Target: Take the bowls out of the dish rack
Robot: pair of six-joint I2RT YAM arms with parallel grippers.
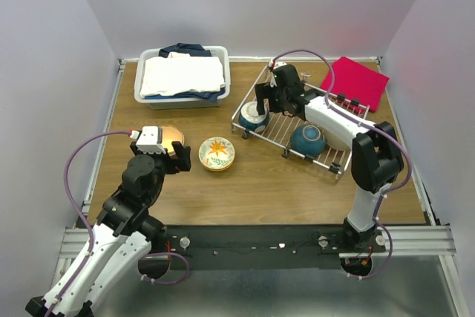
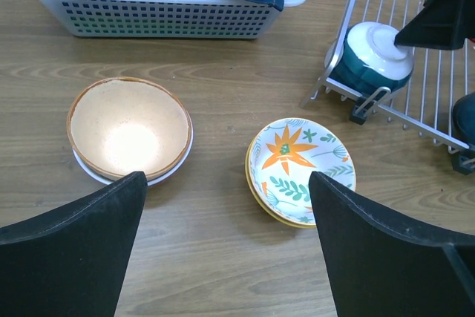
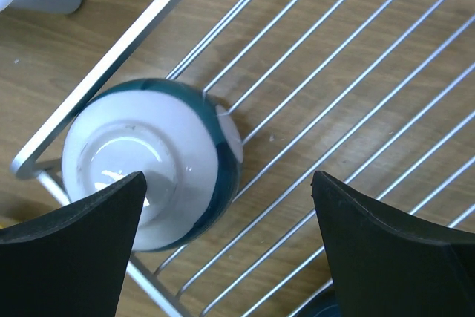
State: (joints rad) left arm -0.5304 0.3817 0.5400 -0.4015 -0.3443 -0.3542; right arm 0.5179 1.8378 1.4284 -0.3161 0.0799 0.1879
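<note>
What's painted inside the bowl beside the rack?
The bowl shows an orange flower with green leaves; left wrist view best.

Bare tabletop (image 1: pixel 274 183) is left in front of the dish rack (image 1: pixel 286 130). A free strip is seen between the floral bowl (image 2: pixel 300 168) and the tan bowl (image 2: pixel 130 128). Farther back, passage is blocked by the white bin (image 1: pixel 182 94). Open wire is found between the upturned teal bowl (image 3: pixel 152 161) and the other teal bowl (image 1: pixel 307 139).

Inside the dish rack (image 1: pixel 276 130) we find a left bowl (image 1: pixel 252 115) and a right bowl (image 1: pixel 306 139). Further left, two stacks (image 1: pixel 217 153) sit on the surface (image 1: pixel 260 183).
</note>
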